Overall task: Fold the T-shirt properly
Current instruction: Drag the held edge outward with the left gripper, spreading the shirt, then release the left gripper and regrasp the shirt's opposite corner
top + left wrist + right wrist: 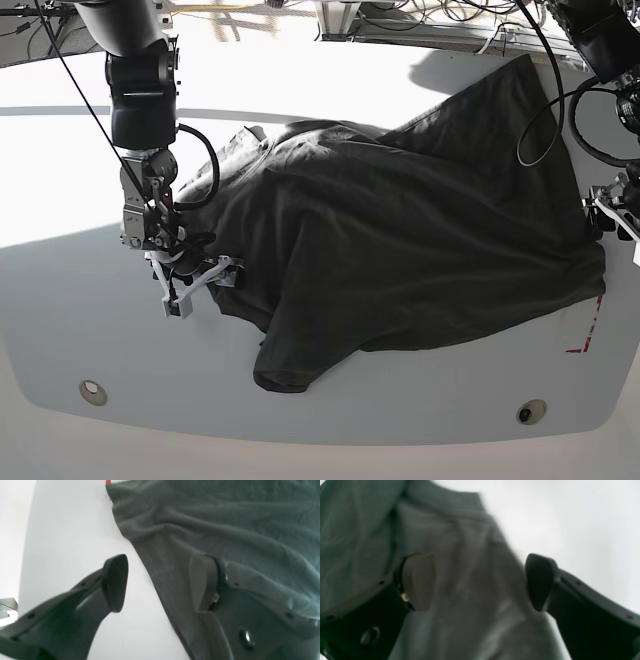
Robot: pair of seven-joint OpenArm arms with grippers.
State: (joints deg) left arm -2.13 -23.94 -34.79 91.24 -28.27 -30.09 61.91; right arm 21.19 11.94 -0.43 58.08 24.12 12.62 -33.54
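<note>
The dark charcoal T-shirt (400,240) lies wrinkled and spread over the white table (60,320), one sleeve bunched at the front. At the shirt's left side my right gripper (195,282) stands open. In the right wrist view its fingers straddle a blurred fold of the T-shirt (475,625), which fills the gap of the right gripper (478,582). My left gripper (612,212) is at the shirt's right edge, open. In the left wrist view the hem of the T-shirt (225,517) runs through the left gripper (158,582), one finger over cloth, the other over bare table.
A red tape corner mark (586,338) sits on the table by the shirt's right hem, also seen as a red tape bit (108,482). Two round holes (92,392) (530,411) lie near the table's curved front edge. Cables and frames run along the back.
</note>
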